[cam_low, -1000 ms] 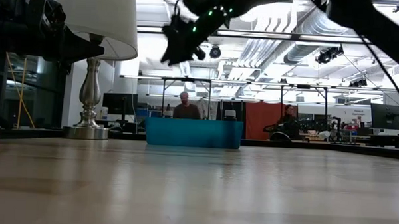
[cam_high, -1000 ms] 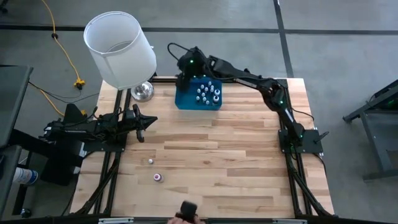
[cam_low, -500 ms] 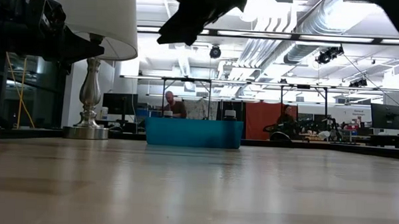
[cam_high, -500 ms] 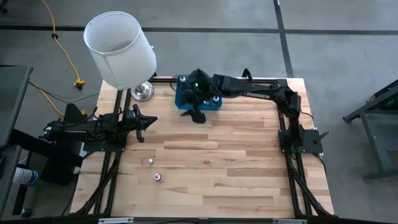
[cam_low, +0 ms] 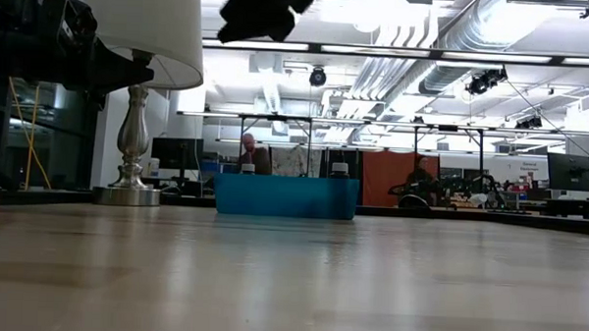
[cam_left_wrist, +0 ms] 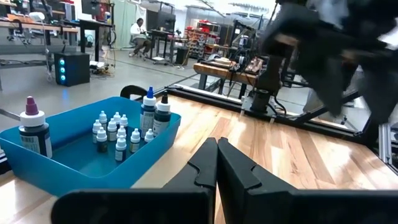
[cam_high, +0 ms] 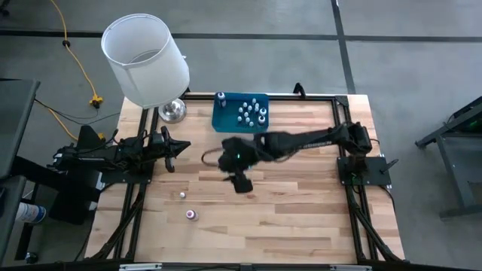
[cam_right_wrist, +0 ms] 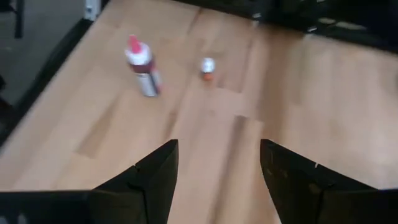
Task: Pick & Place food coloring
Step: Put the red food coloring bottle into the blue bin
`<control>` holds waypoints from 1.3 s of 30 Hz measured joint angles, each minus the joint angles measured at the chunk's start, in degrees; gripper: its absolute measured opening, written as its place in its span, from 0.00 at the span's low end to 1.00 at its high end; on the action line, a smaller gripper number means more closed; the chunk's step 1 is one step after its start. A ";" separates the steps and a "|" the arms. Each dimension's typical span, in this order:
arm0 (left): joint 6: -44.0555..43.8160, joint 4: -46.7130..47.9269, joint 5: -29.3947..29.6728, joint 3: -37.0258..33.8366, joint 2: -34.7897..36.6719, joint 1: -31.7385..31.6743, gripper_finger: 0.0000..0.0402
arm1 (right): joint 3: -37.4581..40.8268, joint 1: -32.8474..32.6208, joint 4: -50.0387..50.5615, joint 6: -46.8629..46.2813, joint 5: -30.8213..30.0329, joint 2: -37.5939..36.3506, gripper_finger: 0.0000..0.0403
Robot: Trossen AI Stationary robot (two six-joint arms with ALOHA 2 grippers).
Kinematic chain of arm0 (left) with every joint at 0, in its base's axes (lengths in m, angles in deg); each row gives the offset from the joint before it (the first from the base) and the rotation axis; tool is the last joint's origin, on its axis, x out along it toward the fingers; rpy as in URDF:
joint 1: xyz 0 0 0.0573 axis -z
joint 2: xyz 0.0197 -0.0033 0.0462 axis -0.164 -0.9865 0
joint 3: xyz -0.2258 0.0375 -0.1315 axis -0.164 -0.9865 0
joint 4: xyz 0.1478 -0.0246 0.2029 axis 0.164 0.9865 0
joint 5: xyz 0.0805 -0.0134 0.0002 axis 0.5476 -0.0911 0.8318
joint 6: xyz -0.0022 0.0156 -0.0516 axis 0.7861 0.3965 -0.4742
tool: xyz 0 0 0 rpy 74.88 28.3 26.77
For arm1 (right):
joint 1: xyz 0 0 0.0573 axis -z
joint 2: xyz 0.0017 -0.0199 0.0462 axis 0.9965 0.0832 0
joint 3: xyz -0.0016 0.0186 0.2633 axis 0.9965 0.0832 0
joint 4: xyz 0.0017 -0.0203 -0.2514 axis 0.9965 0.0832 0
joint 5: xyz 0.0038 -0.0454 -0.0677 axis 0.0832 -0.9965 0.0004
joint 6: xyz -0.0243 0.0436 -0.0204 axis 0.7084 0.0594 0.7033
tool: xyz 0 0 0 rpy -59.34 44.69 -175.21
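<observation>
**Right arm swung from the bin to mid-table**

Since the earlier frames, the right gripper (cam_high: pixel 239 181) has left the blue bin (cam_high: pixel 226 123) and now hangs over the middle of the wooden table (cam_high: pixel 301 203), its fingers (cam_right_wrist: pixel 149 180) spread apart and empty. Largest on the table is the lamp (cam_high: pixel 145 60), standing at the far left corner beside the bin. Inside the bin stand most of the food coloring bottles (cam_high: pixel 252 113), white-capped and clustered, with taller ones (cam_left_wrist: pixel 155 115) at one wall. The left gripper (cam_high: pixel 175 150) waits at the table's left edge, fingers pressed together. Two bottles remain on the bare wood near the left front: a pink-capped one (cam_high: pixel 191 215) and a smaller white-capped one (cam_high: pixel 182 196), well apart from the bin.
</observation>
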 joint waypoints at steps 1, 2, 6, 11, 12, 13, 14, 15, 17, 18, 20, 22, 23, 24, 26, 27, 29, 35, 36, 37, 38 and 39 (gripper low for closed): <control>0.00 0.02 0.00 0.01 0.00 0.00 0.00 | 0.00 -1.02 -0.14 -1.74 -0.29 0.39 0.53; 0.00 0.01 0.00 0.02 0.01 0.00 0.00 | -0.24 -1.93 -0.25 -3.65 -0.40 0.78 0.53; 0.00 0.02 -0.03 0.00 0.00 0.02 0.00 | -4.25 -4.44 0.84 -8.25 1.40 4.43 0.53; 0.00 0.02 0.00 0.01 0.01 0.00 0.00 | -15.55 -6.08 2.90 -7.92 1.77 12.40 0.53; 0.00 0.02 0.00 0.00 0.00 0.00 0.00 | -18.34 -6.28 3.25 -7.68 1.80 14.21 0.53; 0.00 0.02 0.00 0.02 0.00 0.02 0.00 | -21.06 -6.47 3.95 -7.43 2.03 16.13 0.53; 0.00 0.02 0.00 0.00 0.02 0.01 0.00 | -24.31 -6.63 5.48 -6.95 2.30 18.11 0.53; 0.00 0.02 0.00 0.01 0.01 0.01 0.00 | -27.51 -6.79 7.11 -6.57 2.42 20.18 0.53; 0.00 0.02 0.00 0.00 0.02 0.00 0.00 | -33.50 -7.08 9.63 -6.41 2.37 24.27 0.53; 0.00 0.02 0.01 0.01 0.00 0.02 0.00 | -33.27 -7.20 8.00 -6.43 2.43 24.93 0.53; 0.00 0.00 0.02 0.00 -0.02 0.01 0.00 | -29.92 -7.63 2.91 -6.57 3.02 24.79 0.53; 0.00 0.02 0.00 0.01 -0.02 0.02 0.00 | -28.47 -8.25 0.66 -6.23 2.94 25.15 0.53; 0.00 0.02 0.00 0.00 -0.02 0.02 0.00 | -27.83 -8.61 0.51 -6.08 2.26 25.17 0.53; 0.00 0.02 0.02 0.01 -0.02 0.01 0.00 | -27.12 -8.88 0.18 -6.00 0.95 25.15 0.53; 0.00 0.02 0.02 0.00 -0.02 0.00 0.00 | -25.92 -9.42 -0.92 -5.17 -0.77 25.15 0.53; 0.00 0.02 0.02 0.01 -0.02 0.02 0.00 | -25.39 -9.61 -1.37 -4.38 -1.47 25.15 0.53; 0.00 0.02 0.02 0.02 -0.02 0.02 0.00 | -24.12 -9.95 -4.29 -2.74 -1.60 25.15 0.53; 0.00 0.02 0.02 0.00 -0.02 0.00 0.00 | -19.02 -10.82 -12.35 -2.94 -1.92 25.13 0.53; 0.00 0.02 0.02 0.02 -0.02 0.02 0.00 | -18.15 -11.04 -13.60 -2.96 -1.94 25.13 0.53; 0.00 0.02 0.03 0.01 -0.02 0.02 0.00 | -17.44 -11.21 -14.44 -2.96 -1.92 25.13 0.53; 0.00 0.02 0.03 0.01 -0.02 0.01 0.00 | -16.81 -11.37 -15.24 -3.08 -1.91 25.13 0.53; 0.00 0.02 0.03 0.01 -0.02 0.02 0.00 | -16.12 -11.53 -16.38 -3.12 -1.94 25.13 0.53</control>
